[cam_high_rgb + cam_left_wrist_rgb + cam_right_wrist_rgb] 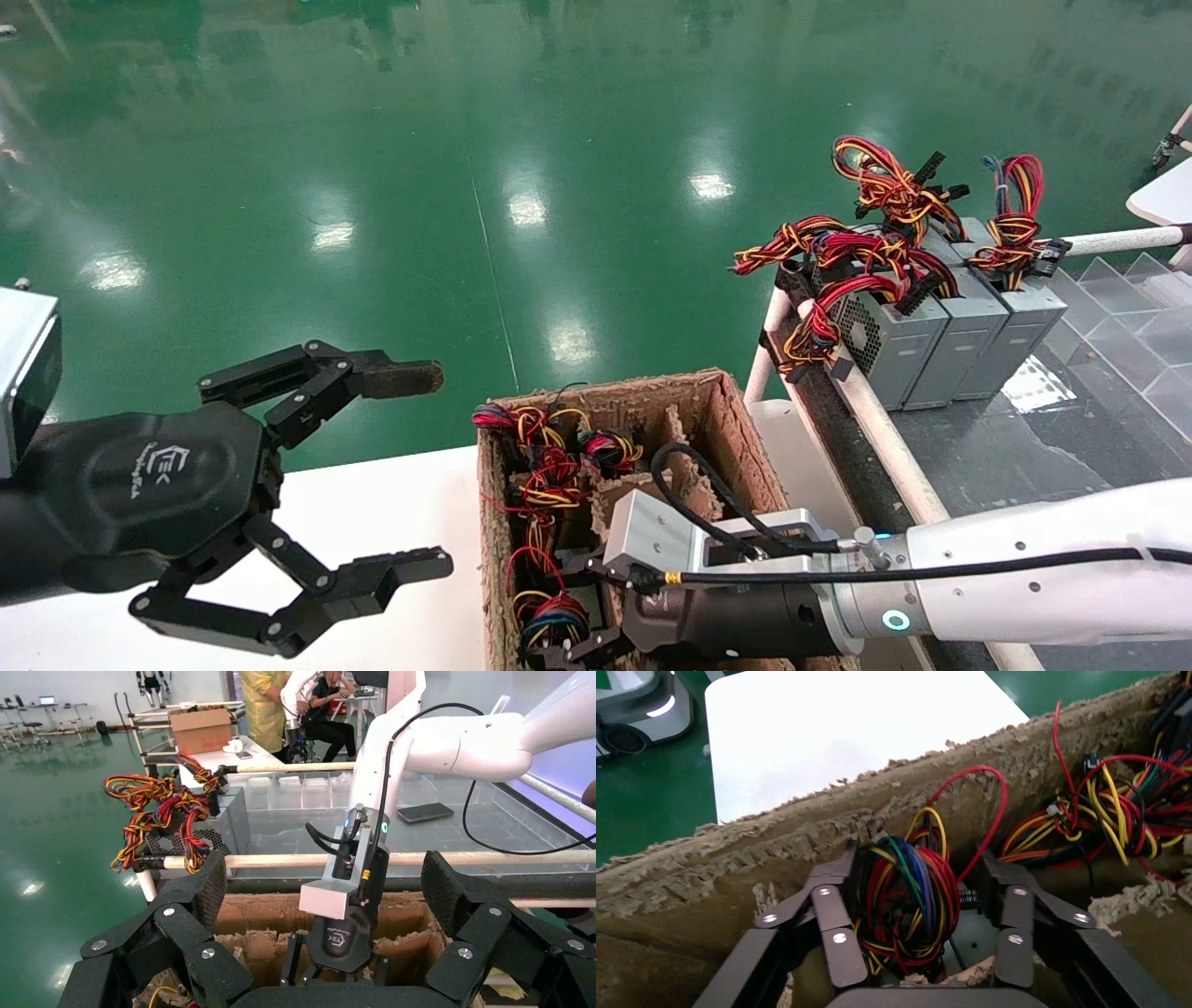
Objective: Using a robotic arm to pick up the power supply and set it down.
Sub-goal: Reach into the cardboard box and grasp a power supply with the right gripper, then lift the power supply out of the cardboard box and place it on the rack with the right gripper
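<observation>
**Right hand set down around wire bundle inside cardboard box**

The right hand [919,917] is lowered into a ragged brown cardboard box [736,438], its black linkage fingers [831,927] spread either side of a looped bundle of red, yellow, blue and green wires [909,899]. Whether the pads press the bundle cannot be told. Under the loop only a small patch of the grey power supply [975,938] shows; the rest of it is hidden by wires and fingers. The box walls and dividers are shredded and fibrous along their edges. More wire bundles [549,466] lie in the farther compartments.

The white tubular right arm [1043,578] carries a green ring light, a black wrist and a silver camera box.

The left hand [307,494] hangs open beside the box, above the white counter [372,522], holding nothing. One fingertip pad [400,377] is brown and worn.

Three other grey metal units [959,340] with perforated faces stand side by side on a dark shelf beyond a pale rail, red-orange wires piled on top.

The floor [466,186] is glossy green and reflects ceiling lights. In the left wrist view, one person stands and another sits at a bench in the background.
</observation>
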